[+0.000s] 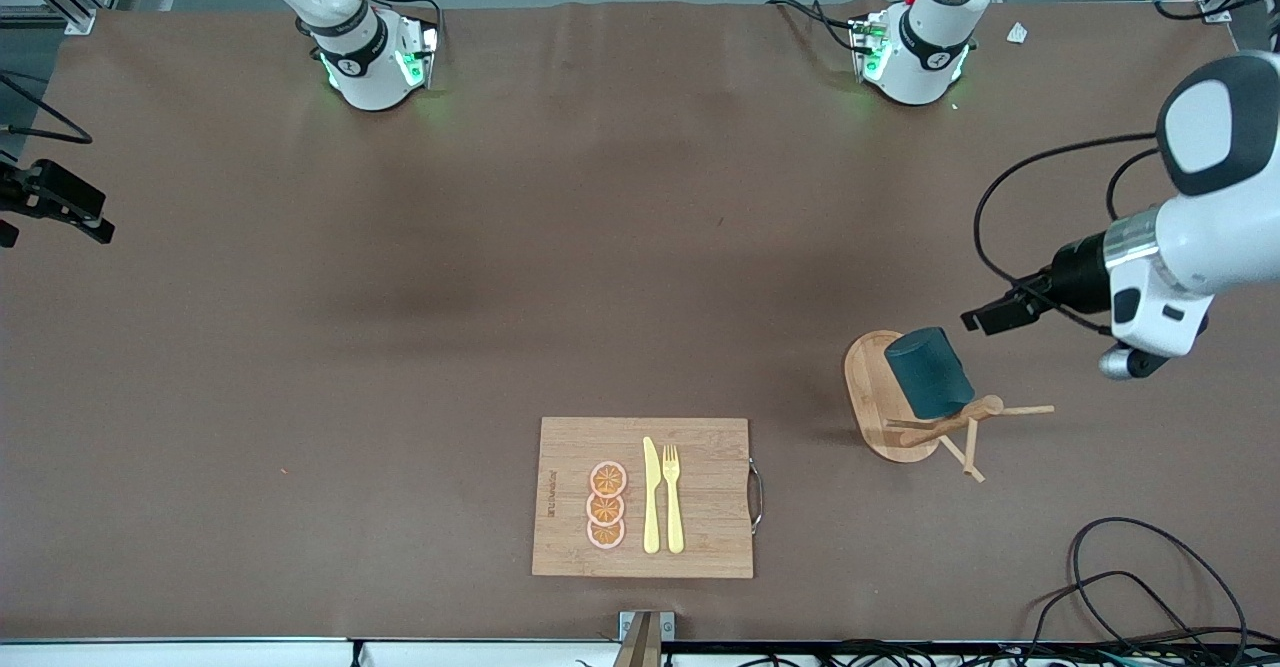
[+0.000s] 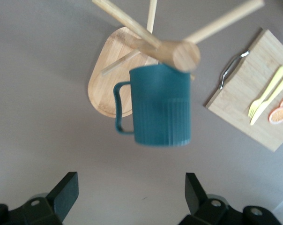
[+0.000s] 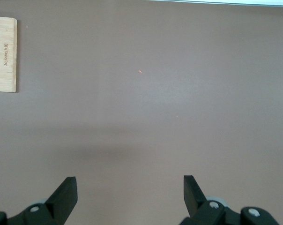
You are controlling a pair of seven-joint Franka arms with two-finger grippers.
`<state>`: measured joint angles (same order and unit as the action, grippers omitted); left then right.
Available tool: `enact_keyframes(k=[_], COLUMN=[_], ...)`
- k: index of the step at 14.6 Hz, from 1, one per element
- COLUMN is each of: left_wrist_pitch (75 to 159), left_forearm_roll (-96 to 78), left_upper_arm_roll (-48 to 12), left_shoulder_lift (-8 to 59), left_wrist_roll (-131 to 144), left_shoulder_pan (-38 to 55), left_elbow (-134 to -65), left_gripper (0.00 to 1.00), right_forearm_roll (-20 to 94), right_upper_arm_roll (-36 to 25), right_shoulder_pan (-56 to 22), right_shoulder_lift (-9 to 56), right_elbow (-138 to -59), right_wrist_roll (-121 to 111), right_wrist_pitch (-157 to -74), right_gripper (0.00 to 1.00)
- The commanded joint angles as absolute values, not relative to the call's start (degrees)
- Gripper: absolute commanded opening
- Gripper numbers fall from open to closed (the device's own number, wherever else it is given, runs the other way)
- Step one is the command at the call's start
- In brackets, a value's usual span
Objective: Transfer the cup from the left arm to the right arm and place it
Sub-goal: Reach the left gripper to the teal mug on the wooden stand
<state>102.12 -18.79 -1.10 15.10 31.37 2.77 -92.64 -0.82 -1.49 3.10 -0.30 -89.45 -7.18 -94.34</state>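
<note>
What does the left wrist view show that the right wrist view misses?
Only the left wrist view: the dark teal ribbed cup hanging upside down on the wooden peg stand, plus the yellow plastic knife, fork and orange slices. Only the right wrist view: a tiny orange speck on bare brown table. Both: the bamboo cutting board and open jaws holding nothing.

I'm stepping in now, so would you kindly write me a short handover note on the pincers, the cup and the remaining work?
Left pincer: open, empty, in the air beside the cup, not touching.
Right pincer: open, empty, waiting over bare table.
Cup: hangs upside down on the wooden peg stand, toward the left arm's end.
Done: nothing yet.
Left: grasp cup, lift off peg, hand to right pincer, place.
</note>
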Motion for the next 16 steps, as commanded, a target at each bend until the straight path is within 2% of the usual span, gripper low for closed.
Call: enact_keyframes(k=[1, 16], left_wrist_pitch=[104.7, 112.0], left_forearm_roll=[-20.9, -27.5], left_upper_arm_roll=[-1.1, -1.4], left_shoulder_lift=[18.2, 25.1], left_wrist_roll=[32.2, 32.5], left_shoulder_pan=[2.1, 3.2], left_elbow=[-91.7, -91.7], left_gripper=[1.00, 1.00], right_forearm_roll=[-0.1, 0.0], right_upper_arm_roll=[-1.4, -1.4], right_shoulder_pan=[3.3, 3.4], right_shoulder_lift=[-1.1, -1.1], right_elbow=[-90.1, -90.1], right_wrist_roll=[-6.9, -6.9], right_wrist_pitch=[-94.1, -94.1], right_gripper=[1.00, 1.00])
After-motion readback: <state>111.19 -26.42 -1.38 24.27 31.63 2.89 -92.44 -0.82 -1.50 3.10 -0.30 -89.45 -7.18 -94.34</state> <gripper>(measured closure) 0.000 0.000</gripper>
